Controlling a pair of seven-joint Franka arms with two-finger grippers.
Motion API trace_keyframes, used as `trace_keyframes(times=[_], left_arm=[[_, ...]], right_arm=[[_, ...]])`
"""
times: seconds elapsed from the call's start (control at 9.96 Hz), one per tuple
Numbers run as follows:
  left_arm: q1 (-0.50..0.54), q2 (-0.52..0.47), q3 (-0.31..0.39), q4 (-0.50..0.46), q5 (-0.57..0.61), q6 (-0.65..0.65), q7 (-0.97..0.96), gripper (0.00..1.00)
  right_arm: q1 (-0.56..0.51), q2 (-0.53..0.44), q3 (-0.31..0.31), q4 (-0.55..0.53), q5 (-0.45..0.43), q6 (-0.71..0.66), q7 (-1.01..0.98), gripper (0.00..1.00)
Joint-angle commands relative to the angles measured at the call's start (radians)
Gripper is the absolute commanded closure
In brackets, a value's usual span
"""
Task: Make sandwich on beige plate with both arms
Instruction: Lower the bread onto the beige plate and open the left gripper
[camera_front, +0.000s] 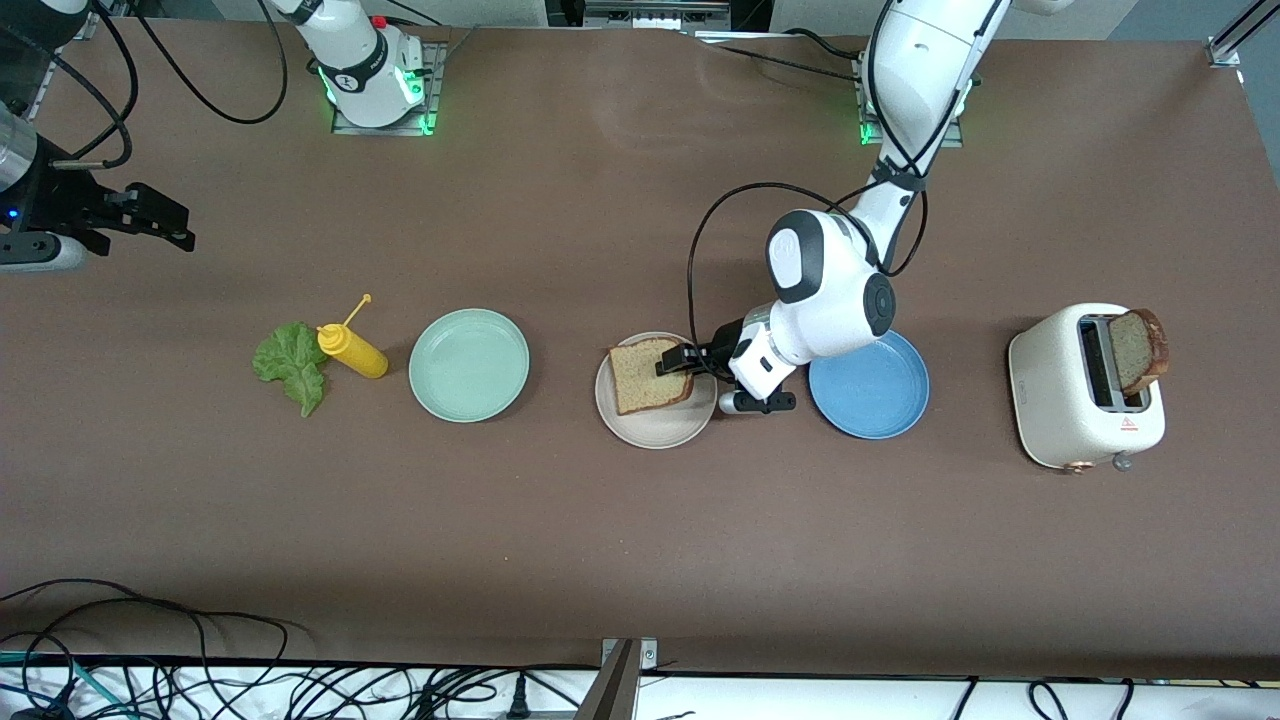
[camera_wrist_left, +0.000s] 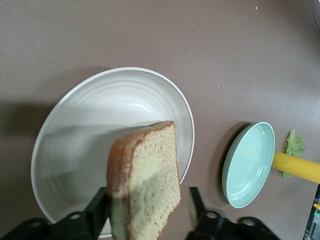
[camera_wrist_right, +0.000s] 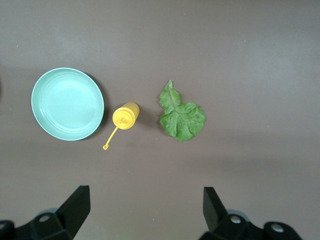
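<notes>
**A:** Front view first, working up from the camera's edge. What sits nearest?

**B:** The row of things across the middle of the table (camera_front: 640, 560). The toaster (camera_front: 1085, 388) stands at the left arm's end, a second bread slice (camera_front: 1140, 350) sticking up out of its slot. Next along comes the blue plate (camera_front: 880, 400), then the beige plate (camera_front: 655, 425), the mint-green plate (camera_front: 468, 364), the yellow squeeze bottle (camera_front: 352, 350) and the lettuce leaf (camera_front: 290, 365) at the right arm's end, just beside the bottle.

**A:** And the task's bread?

**B:** One bread slice (camera_front: 648, 374) is over the beige plate, being let go at its edge by the left gripper (camera_front: 685, 358). The left wrist view shows it plainly: the slice (camera_wrist_left: 145, 182) is between the two opening black fingers (camera_wrist_left: 97, 212), tilted above the pale bowl of the plate (camera_wrist_left: 90, 115). Whether its lower corner touches the plate I cannot tell. The green plate (camera_wrist_left: 248, 165) stands near in that view.

**A:** Farther up?

**B:** The right gripper (camera_front: 150, 215) hangs over bare table at the right arm's end, waiting, fingers spread wide and holding nothing. Its wrist view looks down on the leaf (camera_wrist_right: 181, 114), the bottle (camera_wrist_right: 125, 116) and the green plate (camera_wrist_right: 67, 104), with the gripper (camera_wrist_right: 145, 207) clear of them all. The arm bases stand along the top edge.
</notes>
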Motion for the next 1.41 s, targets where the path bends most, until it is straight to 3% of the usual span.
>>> trace_keyframes(times=[0.0,0.2,0.5,0.8,1.0,1.3], left_arm=[[0.0,0.013,0.02,0.022,-0.021,0.007,0.013,0.0],[0.008,0.008,0.027,0.022,-0.021,0.007,0.013,0.0],[0.047,-0.021,0.027,0.014,0.102,-0.01,0.003,0.0],[0.097,-0.059,0.029,0.003,0.24,-0.057,-0.051,0.0],[0.13,-0.085,0.029,0.005,0.375,-0.092,-0.115,0.0],[0.205,-0.142,0.047,0.017,0.638,-0.294,-0.149,0.0]], right_arm=[[0.007,0.019,0.002,0.018,-0.016,-0.027,0.004,0.0],[0.004,0.027,0.001,0.025,-0.013,-0.041,0.002,0.0],[-0.006,0.12,-0.007,0.071,-0.006,-0.03,-0.004,0.0],[-0.009,0.14,-0.007,0.107,-0.007,-0.03,-0.007,0.0],[-0.005,0.142,-0.006,0.107,-0.01,-0.03,0.001,0.0],[-0.003,0.142,-0.004,0.104,-0.026,-0.032,-0.002,0.0]])
